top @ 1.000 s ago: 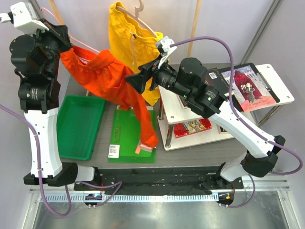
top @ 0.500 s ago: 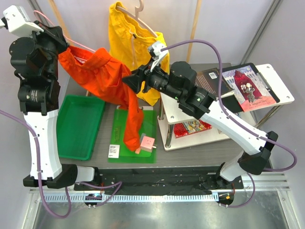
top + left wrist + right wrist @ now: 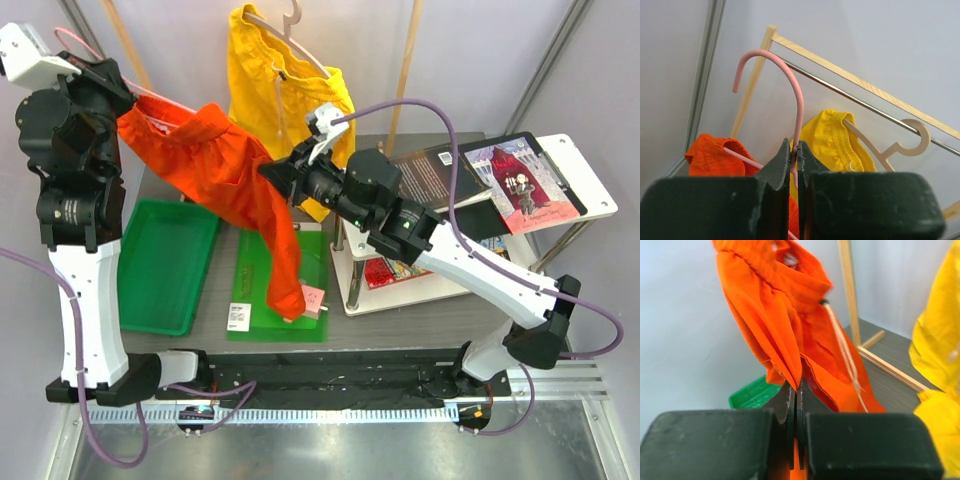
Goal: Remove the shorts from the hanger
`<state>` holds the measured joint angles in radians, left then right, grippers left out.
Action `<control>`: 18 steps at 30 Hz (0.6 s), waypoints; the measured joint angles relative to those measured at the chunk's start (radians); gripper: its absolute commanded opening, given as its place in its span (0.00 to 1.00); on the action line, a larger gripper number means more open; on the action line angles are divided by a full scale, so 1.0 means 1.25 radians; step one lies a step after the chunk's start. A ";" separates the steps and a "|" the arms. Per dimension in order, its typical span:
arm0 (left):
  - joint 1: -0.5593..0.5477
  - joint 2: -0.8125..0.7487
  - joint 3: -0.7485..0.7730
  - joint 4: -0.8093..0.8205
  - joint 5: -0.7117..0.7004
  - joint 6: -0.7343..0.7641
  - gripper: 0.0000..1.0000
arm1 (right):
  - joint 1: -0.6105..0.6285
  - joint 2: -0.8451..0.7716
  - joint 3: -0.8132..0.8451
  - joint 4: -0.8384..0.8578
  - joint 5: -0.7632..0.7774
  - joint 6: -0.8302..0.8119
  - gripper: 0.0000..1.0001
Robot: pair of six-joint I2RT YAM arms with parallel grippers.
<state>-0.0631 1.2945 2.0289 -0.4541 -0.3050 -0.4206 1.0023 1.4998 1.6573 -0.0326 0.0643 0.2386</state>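
The left arm (image 3: 88,290) and right arm (image 3: 490,275) pair glossy white links with black cylindrical joint housings. A mauve cable (image 3: 400,101) trails each. At six o'clock, wrist views show black moulded fingers (image 3: 777,170).

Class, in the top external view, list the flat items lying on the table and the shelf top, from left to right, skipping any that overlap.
green tray → green mat → black book → illustrated book
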 measured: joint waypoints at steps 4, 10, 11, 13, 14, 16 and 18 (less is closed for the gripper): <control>0.000 -0.050 -0.062 0.014 -0.041 -0.012 0.00 | 0.006 -0.057 -0.101 0.046 0.082 0.002 0.01; -0.006 -0.096 -0.090 0.033 -0.099 -0.014 0.00 | 0.008 -0.161 -0.232 0.169 0.147 0.006 0.01; -0.006 -0.098 -0.088 0.043 -0.115 -0.014 0.00 | 0.007 -0.171 -0.240 0.186 0.151 0.007 0.01; -0.006 -0.098 -0.081 0.050 -0.134 -0.014 0.00 | 0.007 -0.185 -0.255 0.220 0.156 0.008 0.01; -0.005 -0.095 -0.072 0.050 -0.151 -0.014 0.00 | 0.007 -0.191 -0.264 0.233 0.156 0.009 0.01; -0.005 -0.085 -0.042 0.052 -0.177 -0.017 0.00 | 0.007 -0.212 -0.311 0.284 0.150 0.012 0.01; -0.005 -0.078 -0.016 0.052 -0.191 -0.021 0.01 | 0.007 -0.230 -0.357 0.310 0.142 0.019 0.01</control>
<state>-0.0696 1.1965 2.0087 -0.3893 -0.5438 -0.4465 1.0115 1.2118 1.2114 0.3553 0.2413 0.2623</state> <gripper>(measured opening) 0.023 0.026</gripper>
